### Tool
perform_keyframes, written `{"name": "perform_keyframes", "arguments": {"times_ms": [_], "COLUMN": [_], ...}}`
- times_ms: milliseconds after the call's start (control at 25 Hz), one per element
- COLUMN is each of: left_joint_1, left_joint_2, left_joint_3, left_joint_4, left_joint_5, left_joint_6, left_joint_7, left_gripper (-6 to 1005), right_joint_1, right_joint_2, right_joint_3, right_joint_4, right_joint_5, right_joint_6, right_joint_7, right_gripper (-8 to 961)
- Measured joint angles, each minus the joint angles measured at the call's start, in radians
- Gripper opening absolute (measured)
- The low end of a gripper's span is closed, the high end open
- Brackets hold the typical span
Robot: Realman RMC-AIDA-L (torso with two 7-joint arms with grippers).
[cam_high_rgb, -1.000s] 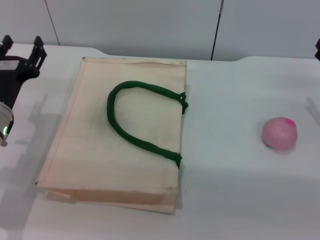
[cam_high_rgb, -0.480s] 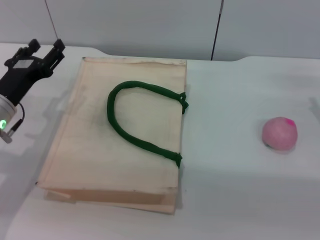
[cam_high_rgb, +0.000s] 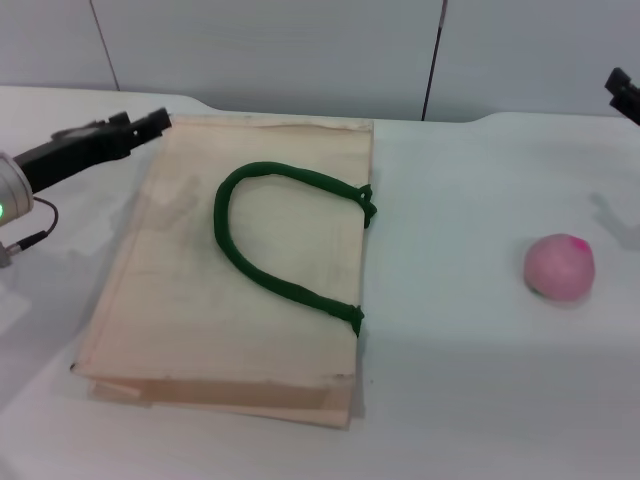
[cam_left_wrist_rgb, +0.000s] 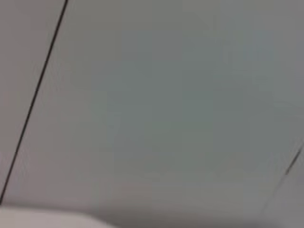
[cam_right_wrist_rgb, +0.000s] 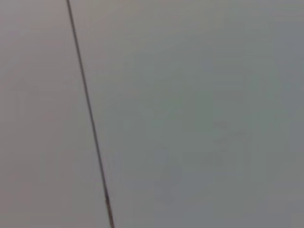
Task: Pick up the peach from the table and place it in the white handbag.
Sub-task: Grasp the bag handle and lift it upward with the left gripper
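The small round pale pink peach (cam_high_rgb: 559, 267) sits on the white desk (cam_high_rgb: 460, 390), well apart from the flat cream fabric handbag (cam_high_rgb: 180, 300) with its dark green rope handle (cam_high_rgb: 262, 258); the bag's inside cannot be seen. The right pincer (cam_high_rgb: 622, 93) hovers beyond the peach, grip unreadable. The left pincer (cam_high_rgb: 150, 122) hangs at the bag's far corner, holding nothing, opening unclear.

Left end effector (cam_high_rgb: 150, 122) reaches forward — right end effector (cam_high_rgb: 622, 92) barely in view.

The black right gripper (cam_high_rgb: 625, 95) was cut off by the head view's right edge. Both wrist views showed only blurred grey wall panels (cam_left_wrist_rgb: 166, 109).
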Motion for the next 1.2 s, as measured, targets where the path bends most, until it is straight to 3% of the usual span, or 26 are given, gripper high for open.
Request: {"name": "perform_keyframes", "arguments": {"times_ms": [280,560,1200], "left_joint_1": [-0.064,-0.135,-0.201], "left_joint_2": [0.005,0.004,0.005], "left_joint_3": [0.000,0.000,0.000], "left_joint_4": [-0.051,-0.060,-0.055], "left_joint_5": [0.196,0.396,0.599], "left_joint_6": [0.003,-0.007,-0.008], "left_joint_7": [-0.144,-0.210,-0.306], "left_gripper": [741,741,741], "right_joint_1": [-0.004,-0.009,-0.008], "right_joint_2": [0.000,0.000,0.000], "right_joint_3": [0.005,0.008,0.002], "right_joint_4": [-0.066,-0.080,-0.082], "right_joint_5": [-0.120,-0.134,-0.136], "right_joint_6": [-0.003,-0.010,-0.011], "right_joint_7": [0.100,0.120,0.121], "right_gripper": [886,884,885]}}
